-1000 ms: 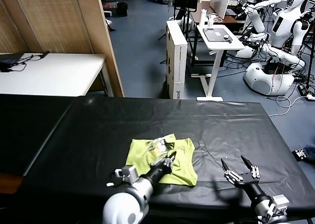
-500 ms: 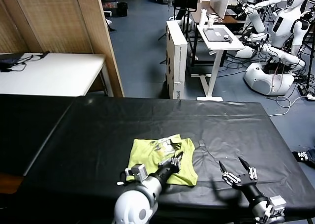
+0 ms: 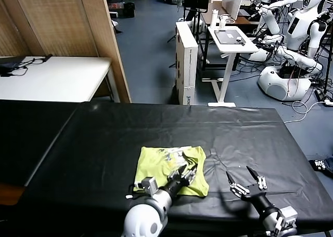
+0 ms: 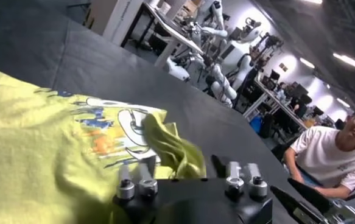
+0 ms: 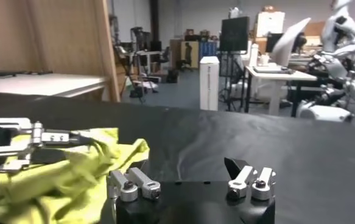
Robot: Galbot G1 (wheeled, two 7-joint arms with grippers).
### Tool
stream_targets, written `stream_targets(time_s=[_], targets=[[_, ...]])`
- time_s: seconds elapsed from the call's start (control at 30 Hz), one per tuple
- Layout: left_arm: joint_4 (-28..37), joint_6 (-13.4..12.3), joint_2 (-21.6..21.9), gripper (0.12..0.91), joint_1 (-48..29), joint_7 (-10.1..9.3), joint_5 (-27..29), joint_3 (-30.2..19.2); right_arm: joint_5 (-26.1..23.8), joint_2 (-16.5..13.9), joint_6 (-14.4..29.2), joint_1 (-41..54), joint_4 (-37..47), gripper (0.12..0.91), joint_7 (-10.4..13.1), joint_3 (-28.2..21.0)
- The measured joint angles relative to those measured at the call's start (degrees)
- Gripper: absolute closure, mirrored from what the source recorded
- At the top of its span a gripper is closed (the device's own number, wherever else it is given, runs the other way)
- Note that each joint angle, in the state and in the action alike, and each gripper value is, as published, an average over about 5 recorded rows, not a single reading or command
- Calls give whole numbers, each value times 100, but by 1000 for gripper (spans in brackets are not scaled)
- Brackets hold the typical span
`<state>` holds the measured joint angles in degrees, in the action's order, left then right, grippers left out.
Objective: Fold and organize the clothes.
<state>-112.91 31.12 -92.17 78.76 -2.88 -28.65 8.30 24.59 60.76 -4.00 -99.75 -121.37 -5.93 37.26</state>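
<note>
Lime-yellow cotton, soft and creased, the shirt (image 3: 170, 168) lies in a rough, part-folded square near the front edge of the table (image 3: 104, 143), which is covered in a smooth black sheet with faint wrinkles. A white printed graphic with touches of orange and blue shows on the upturned side at the shirt's far edge; no lettering on it can be read.

Directly over the shirt's near right part sits the left gripper (image 3: 186, 173), its slim dark metal fingers spread, with a bunched fold of the cloth rising between them in the left wrist view (image 4: 171, 146). The fingers are opening to let go of that fold.

Off to the right of the shirt, well apart from it, the right gripper (image 3: 245, 181) hovers above bare black sheet, its pointed fingers spread wide and holding nothing. From the right wrist view the shirt (image 5: 55, 170) lies crumpled beside it, with the left gripper (image 5: 73, 139) resting over the cloth.
</note>
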Motion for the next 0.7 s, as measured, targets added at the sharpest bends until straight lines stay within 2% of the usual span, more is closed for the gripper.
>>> stream_targets(time_s=[0.07,0.17,0.43,0.57,0.7], targets=[[-42,18,-1,170,45,-26,-94,11,-10,-109,-15,36,-38,118,-16,-73],[-140,42,-3,129,112,-77,-237,65,-49,-288,-50,74,-86,118,-90,-197],[-646,40,-5,123,139,-200,-349,583,-672,-992,78,102,-295,118,-600,-748],[-807,24,-5,123,203,-205,-361,952,-958,-1259,81,247,-298,118,-612,-1143],[-912,8,26,123,265,-201,-361,1230,-1153,-1305,48,495,-183,118,-524,-1617]])
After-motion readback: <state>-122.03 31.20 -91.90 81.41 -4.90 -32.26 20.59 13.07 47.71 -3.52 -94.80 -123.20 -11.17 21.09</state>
